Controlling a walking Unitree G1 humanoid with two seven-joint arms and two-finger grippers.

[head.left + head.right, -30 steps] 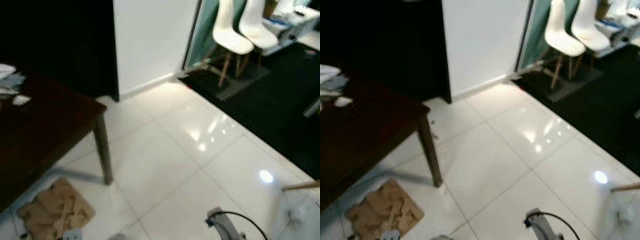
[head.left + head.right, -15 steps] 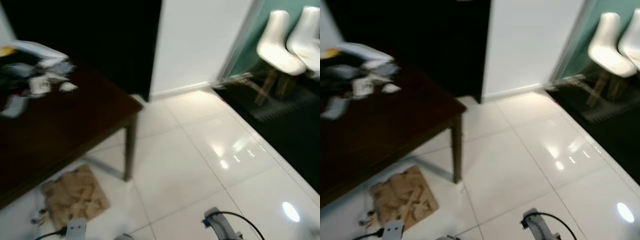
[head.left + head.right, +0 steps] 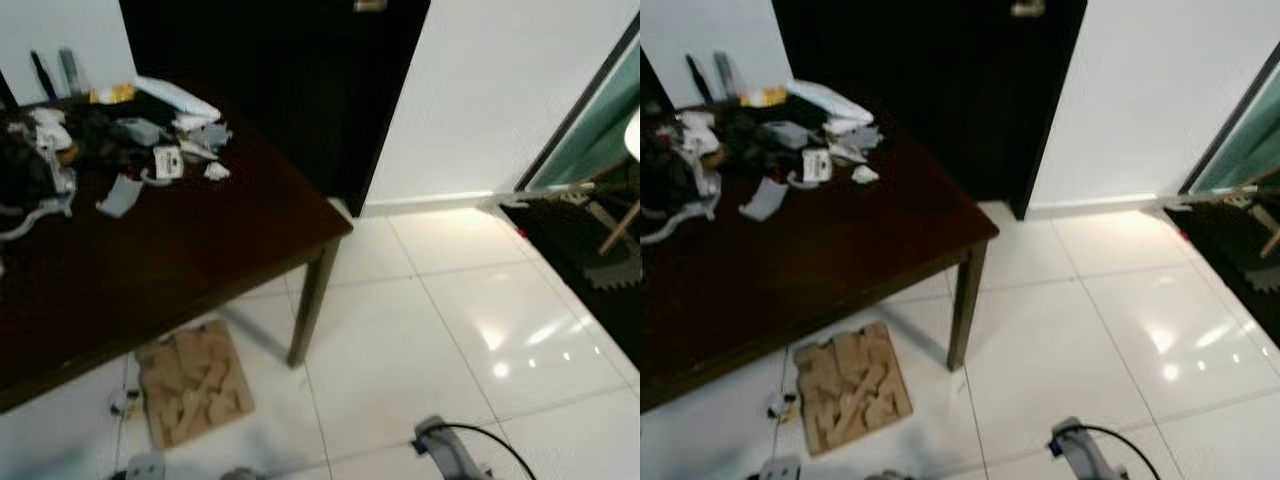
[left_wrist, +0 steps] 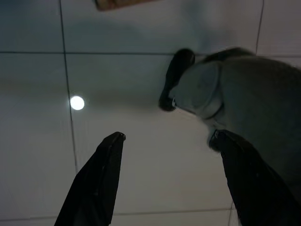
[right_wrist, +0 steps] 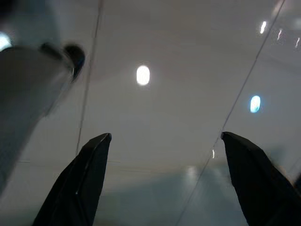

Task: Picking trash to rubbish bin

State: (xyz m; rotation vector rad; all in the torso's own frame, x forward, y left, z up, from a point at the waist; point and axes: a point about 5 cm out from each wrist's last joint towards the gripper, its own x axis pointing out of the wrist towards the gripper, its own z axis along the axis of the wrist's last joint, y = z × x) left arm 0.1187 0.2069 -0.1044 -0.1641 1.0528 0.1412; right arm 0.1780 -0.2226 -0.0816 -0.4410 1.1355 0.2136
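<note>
A dark brown wooden table occupies the left half of the scene, with one square leg standing on the glossy white tiled floor. A heap of mixed trash lies on the far left part of the tabletop: crumpled white paper scraps, a grey flat piece, a small white label card and dark items that are too blurred to identify. A yellow item and two upright dark objects stand at the far edge of the heap, near the white wall.

A flat piece of brown cardboard lies on the floor under the near edge of the table, just left of the table leg. A small white plug with a thin cable rests on the floor to the left of the cardboard.

A black doorway is located beyond the table; a white wall panel stands to its right. A dark mat lies at the far right.

The left gripper hangs above bare floor tiles, fingers spread apart and holding nothing. The right gripper also hangs above bare tiles, fingers spread apart and holding nothing. Both grippers are well apart from the trash.
</note>
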